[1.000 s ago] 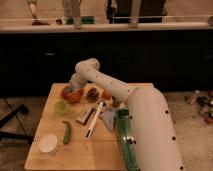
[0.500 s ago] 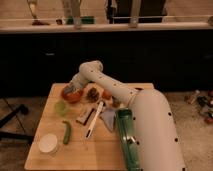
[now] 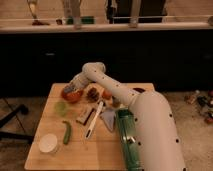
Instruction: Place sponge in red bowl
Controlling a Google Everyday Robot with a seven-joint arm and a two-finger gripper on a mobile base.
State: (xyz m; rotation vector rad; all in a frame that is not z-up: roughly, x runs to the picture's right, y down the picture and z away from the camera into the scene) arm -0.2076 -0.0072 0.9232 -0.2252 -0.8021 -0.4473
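Note:
The red bowl (image 3: 74,96) stands at the back left of the wooden table (image 3: 47,162). My gripper (image 3: 70,90) hangs right over the bowl's left rim, at the end of the white arm that bends down from its elbow (image 3: 95,70). A small bluish-grey patch, the sponge (image 3: 68,88), shows at the gripper's tip just above the bowl. I cannot tell whether it is held or rests in the bowl.
A pale green cup (image 3: 61,107), a green pepper (image 3: 66,132) and a white round dish (image 3: 48,143) lie in front of the bowl. A tan-and-red block (image 3: 86,116), a white utensil (image 3: 94,121), a grey-blue triangular piece (image 3: 108,119) and a green tray (image 3: 127,141) lie to the right.
The arm's elbow has shifted a little to the right, and the gripper has stayed over the red bowl, moving only slightly right.

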